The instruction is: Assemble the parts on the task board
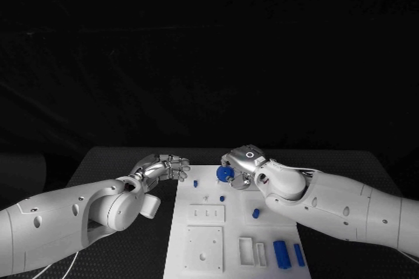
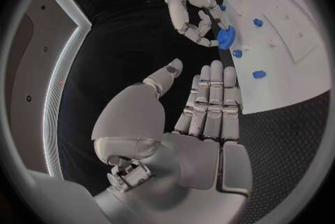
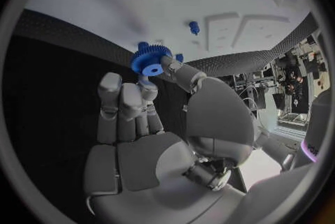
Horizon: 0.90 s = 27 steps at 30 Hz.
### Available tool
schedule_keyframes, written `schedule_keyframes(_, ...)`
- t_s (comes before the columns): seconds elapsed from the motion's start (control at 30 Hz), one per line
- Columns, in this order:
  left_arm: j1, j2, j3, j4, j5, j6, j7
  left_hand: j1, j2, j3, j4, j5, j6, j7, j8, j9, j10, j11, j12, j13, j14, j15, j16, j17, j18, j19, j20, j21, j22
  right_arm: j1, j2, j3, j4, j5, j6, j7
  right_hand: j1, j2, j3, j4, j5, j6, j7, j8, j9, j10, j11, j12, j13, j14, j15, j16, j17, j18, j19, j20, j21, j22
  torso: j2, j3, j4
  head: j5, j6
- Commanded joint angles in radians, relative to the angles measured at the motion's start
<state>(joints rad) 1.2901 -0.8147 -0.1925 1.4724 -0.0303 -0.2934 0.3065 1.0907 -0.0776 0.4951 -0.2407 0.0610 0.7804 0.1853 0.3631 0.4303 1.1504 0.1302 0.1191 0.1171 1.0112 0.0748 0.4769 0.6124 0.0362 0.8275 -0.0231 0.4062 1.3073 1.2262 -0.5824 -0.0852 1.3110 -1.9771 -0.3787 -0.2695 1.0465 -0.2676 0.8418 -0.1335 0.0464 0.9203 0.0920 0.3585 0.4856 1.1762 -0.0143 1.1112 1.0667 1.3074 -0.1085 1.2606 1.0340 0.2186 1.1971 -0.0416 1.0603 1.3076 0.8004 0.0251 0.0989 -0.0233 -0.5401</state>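
R hand [image 3: 150,118] pinching blue gear [image 3: 148,61] | L hand [image 2: 199,123] empty, fingers apart

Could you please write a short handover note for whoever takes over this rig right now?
Right hand: pinches a blue gear at its fingertips, over the far end of the task board.
Left hand: holds nothing, fingers straight together, beside the board's far left edge.
On the board: small blue pegs stand near the far end; two blue cylinders lie at the near right corner.
Done: gear picked up.
Left: seat the gear, probably on a peg, then fit the cylinders.
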Motion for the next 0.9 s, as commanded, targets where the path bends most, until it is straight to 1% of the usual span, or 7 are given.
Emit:
schedule_keyframes(0.03,0.001,0.003,0.001,0.004,-0.005,0.005,0.006,-0.011,0.003,0.004,-0.001,0.002,0.001,0.003,-0.003,0.001,0.006,0.002,-0.006,-0.001,-0.001,0.002,-0.002,0.002,0.018,-0.008,-0.001,0.007,0.023,-0.002,0.017,-0.007,-0.009,-0.058,-0.007,-0.026,0.0,-0.008,0.007,0.001,0.002,0.091,0.004,-0.002,0.0,0.005,0.0,-0.001,-0.002,0.001,-0.007,-0.007,0.001,0.043,0.007,-0.003,0.005,0.014,0.001,-0.0015,0.0027,0.0,0.0)
schedule_keyframes(0.13,0.001,0.003,0.001,0.005,-0.005,0.006,0.006,-0.011,0.003,0.004,-0.001,0.002,0.001,0.003,-0.003,0.001,0.006,0.002,-0.006,-0.001,-0.001,0.002,-0.002,0.002,0.018,-0.008,-0.001,0.007,0.023,-0.011,0.04,-0.014,-0.023,-0.07,-0.01,-0.034,0.001,-0.009,0.008,0.001,0.002,0.092,0.004,-0.002,0.0,0.005,0.0,-0.001,-0.002,0.001,-0.007,-0.007,0.001,0.043,0.008,-0.003,0.006,0.014,0.001,-0.0006,0.003,0.0,-0.001)
schedule_keyframes(0.2,0.001,0.004,0.001,0.005,-0.005,0.005,0.006,-0.011,0.003,0.004,-0.001,0.002,0.001,0.003,-0.003,0.001,0.006,0.002,-0.006,-0.001,-0.001,0.002,-0.002,0.002,0.018,-0.008,-0.001,0.007,0.023,-0.015,0.049,-0.018,-0.027,-0.082,-0.012,-0.038,0.001,-0.009,0.008,0.002,0.002,0.092,0.004,-0.002,0.0,0.005,0.0,-0.001,-0.002,0.001,-0.007,-0.007,0.001,0.043,0.008,-0.003,0.006,0.014,0.001,-0.0002,0.0011,0.001,-0.002)
schedule_keyframes(0.37,0.001,0.008,0.001,0.003,-0.005,0.009,0.006,-0.011,0.003,0.004,-0.001,0.002,0.001,0.003,-0.004,0.001,0.006,0.002,-0.006,-0.001,-0.001,0.002,-0.003,0.002,0.018,-0.009,-0.001,0.007,0.023,-0.022,0.069,-0.033,-0.034,-0.12,-0.001,-0.06,0.001,-0.011,0.009,0.002,0.002,0.092,0.004,-0.002,0.001,0.006,0.0,-0.001,-0.002,0.001,-0.007,-0.008,0.001,0.043,0.009,-0.003,0.006,0.014,0.001,-0.0009,0.0047,0.004,-0.004)
schedule_keyframes(0.57,0.001,0.008,0.001,0.003,-0.005,0.01,0.006,-0.012,0.002,0.004,-0.001,0.002,0.001,0.003,-0.004,0.001,0.006,0.002,-0.006,-0.001,-0.001,0.002,-0.003,0.002,0.018,-0.009,0.0,0.008,0.022,-0.027,0.074,-0.038,-0.034,-0.143,-0.009,-0.071,0.003,-0.015,0.013,0.002,0.002,0.092,0.004,-0.003,0.001,0.007,0.0,-0.002,-0.004,0.001,-0.007,-0.009,0.001,0.043,0.009,-0.003,0.006,0.014,0.001,0.0002,0.002,0.01,-0.004)
schedule_keyframes(0.63,0.001,0.01,0.001,0.003,-0.005,0.012,0.006,-0.012,0.002,0.004,-0.001,0.002,0.001,0.003,-0.004,0.001,0.006,0.002,-0.007,-0.001,-0.001,0.002,-0.003,0.002,0.018,-0.009,0.0,0.008,0.022,-0.027,0.076,-0.039,-0.036,-0.144,-0.008,-0.074,0.004,-0.016,0.014,0.002,0.002,0.092,0.004,-0.003,0.001,0.007,0.0,-0.003,-0.004,0.001,-0.007,-0.009,0.001,0.043,0.009,-0.003,0.006,0.014,0.001,0.0011,0.0011,0.011,-0.003)
schedule_keyframes(0.9,0.001,0.011,0.001,0.002,-0.005,0.015,0.003,-0.013,0.002,0.004,-0.001,0.002,0.0,0.004,-0.004,0.001,0.006,0.002,-0.007,-0.001,-0.001,0.002,-0.003,0.002,0.018,-0.009,0.0,0.008,0.022,-0.027,0.079,-0.039,-0.046,-0.147,-0.008,-0.078,0.003,-0.017,0.016,0.004,0.002,0.093,0.004,-0.003,0.001,0.008,0.0,-0.003,-0.005,0.002,-0.007,-0.01,0.0,0.043,0.01,-0.002,0.006,0.013,0.001,0.0013,-0.0004,0.014,-0.005)
